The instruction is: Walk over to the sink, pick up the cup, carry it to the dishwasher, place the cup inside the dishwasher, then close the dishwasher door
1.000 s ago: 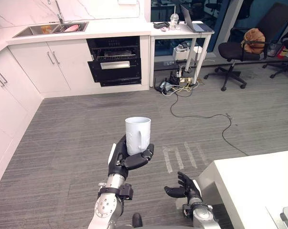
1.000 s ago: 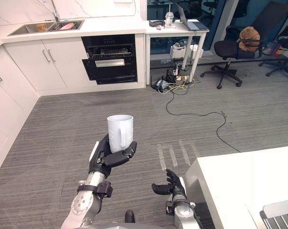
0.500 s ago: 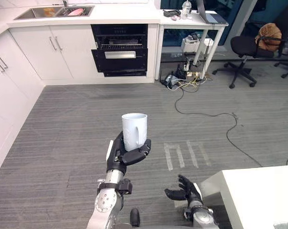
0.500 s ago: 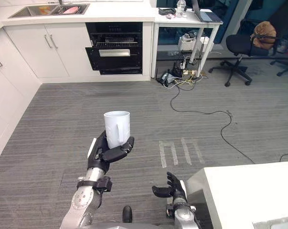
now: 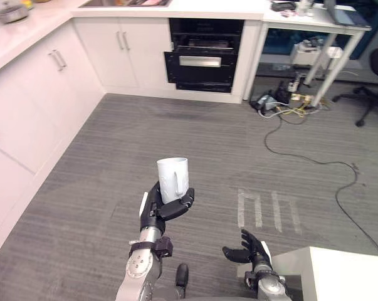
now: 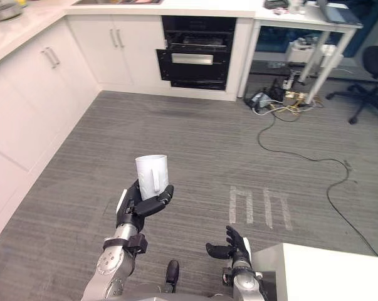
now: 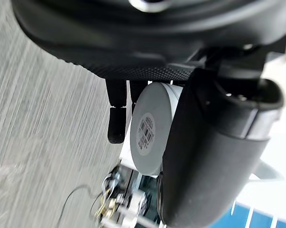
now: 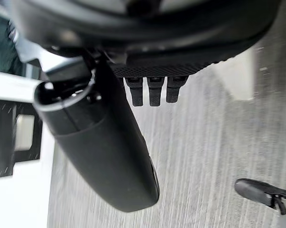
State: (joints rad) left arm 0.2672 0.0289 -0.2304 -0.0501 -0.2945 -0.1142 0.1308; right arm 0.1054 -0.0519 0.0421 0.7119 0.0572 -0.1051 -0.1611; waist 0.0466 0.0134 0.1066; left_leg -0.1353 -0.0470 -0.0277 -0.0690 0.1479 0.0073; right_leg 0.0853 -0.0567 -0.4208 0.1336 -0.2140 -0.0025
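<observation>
A white cup (image 5: 173, 179) stands upright in my left hand (image 5: 156, 210), held out over the grey floor in front of me. The fingers and thumb curl round its lower part, and its handle faces me. In the left wrist view the cup's base (image 7: 150, 130) with a barcode sticker sits between the fingers (image 7: 116, 118) and the thumb. My right hand (image 5: 248, 249) hangs low at the bottom, relaxed and holding nothing. Far ahead, the black dishwasher (image 5: 204, 56) is set in the white cabinets, its door (image 5: 201, 66) tilted partly open. The sink (image 5: 132, 2) lies on the counter to its left.
White cabinets (image 5: 26, 106) run along the left side. A desk (image 5: 320, 25) stands right of the dishwasher with cables (image 5: 289, 113) on the floor beneath it. Tape marks (image 5: 267, 210) cross the floor. A white table corner (image 5: 345, 276) juts in at the lower right.
The whole picture has shifted: the camera moved, so the left cabinets fill more of the view and the dishwasher sits right of centre. The cup stays held the same way.
</observation>
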